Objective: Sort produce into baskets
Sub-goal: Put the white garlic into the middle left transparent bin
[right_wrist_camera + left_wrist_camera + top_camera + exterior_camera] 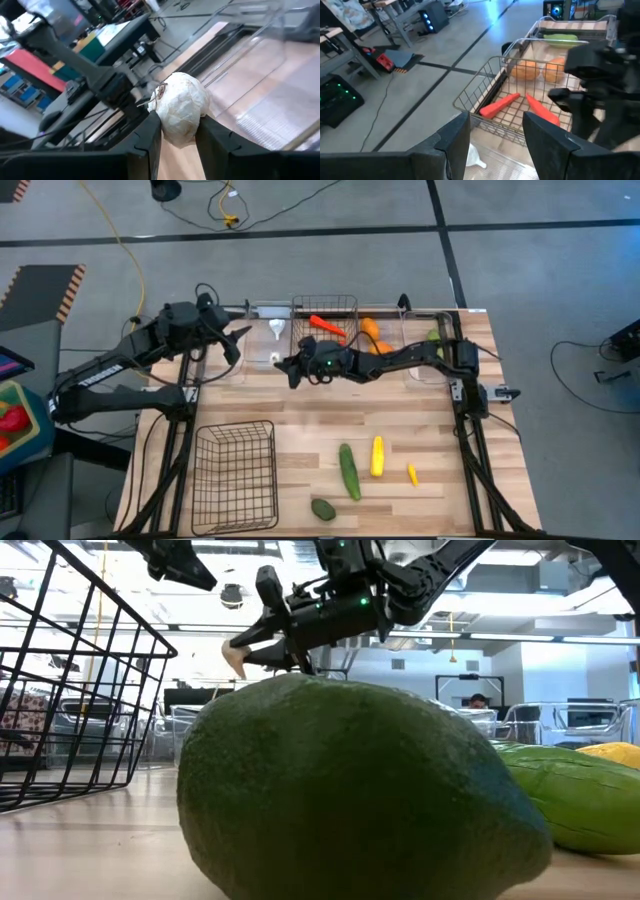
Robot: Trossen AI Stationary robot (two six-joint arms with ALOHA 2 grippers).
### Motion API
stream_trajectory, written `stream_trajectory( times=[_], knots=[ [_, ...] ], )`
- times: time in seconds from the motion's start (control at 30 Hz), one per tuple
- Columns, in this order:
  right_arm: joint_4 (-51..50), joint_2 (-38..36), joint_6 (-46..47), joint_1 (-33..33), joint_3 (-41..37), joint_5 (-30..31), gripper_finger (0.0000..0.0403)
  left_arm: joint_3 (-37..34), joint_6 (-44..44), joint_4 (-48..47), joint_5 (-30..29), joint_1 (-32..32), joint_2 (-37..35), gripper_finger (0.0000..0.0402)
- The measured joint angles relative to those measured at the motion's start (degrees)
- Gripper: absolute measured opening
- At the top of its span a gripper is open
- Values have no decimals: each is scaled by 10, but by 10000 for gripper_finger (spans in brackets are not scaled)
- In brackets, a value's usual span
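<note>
A white garlic (181, 109) sits clamped between the two dark fingers of the right gripper (179, 131). It is a round, papery bulb with wrinkled skin and a brownish, twisted stem tip. In the high view the right gripper (292, 367) hangs above the table near the far side, just toward 6 o'clock of a clear plastic bin (262, 340) where a second white garlic (277, 331) lies. The low view shows the same gripper (243, 652) raised off the table with the pale bulb (234, 657) at its tips.

At 3 o'clock from that bin stands the smaller wire basket (325, 319), holding two red-orange carrots (327, 325), and beyond it at 3 o'clock two orange fruits (373, 335) lie in the next bin. A green cucumber (434, 335) lies in the clear bin farthest toward 3 o'clock.

The left gripper (238, 335) hovers at 9 o'clock of the garlic bin, its fingers (452, 142) spread apart and holding nothing.

Toward 6 o'clock, on the near half of the table (300, 430), the larger wire basket (234, 477) stands at the left. At 3 o'clock from it lie another green cucumber (349, 470), a yellow squash (377, 456) and a tiny yellow piece (412, 474), all apart from one another. A dark green avocado (323, 509) rests nearest the table's front edge.
</note>
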Motion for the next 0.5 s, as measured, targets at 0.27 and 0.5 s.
stream_trajectory(
  times=[0.27,0.5],
  knots=[
    [41,0,-2,-31,9,1,132,0,0,0,3,0,3,171],
    [-8,1,-69,-53,41,1,137,0,0,0,3,0,3,171]
  ],
)
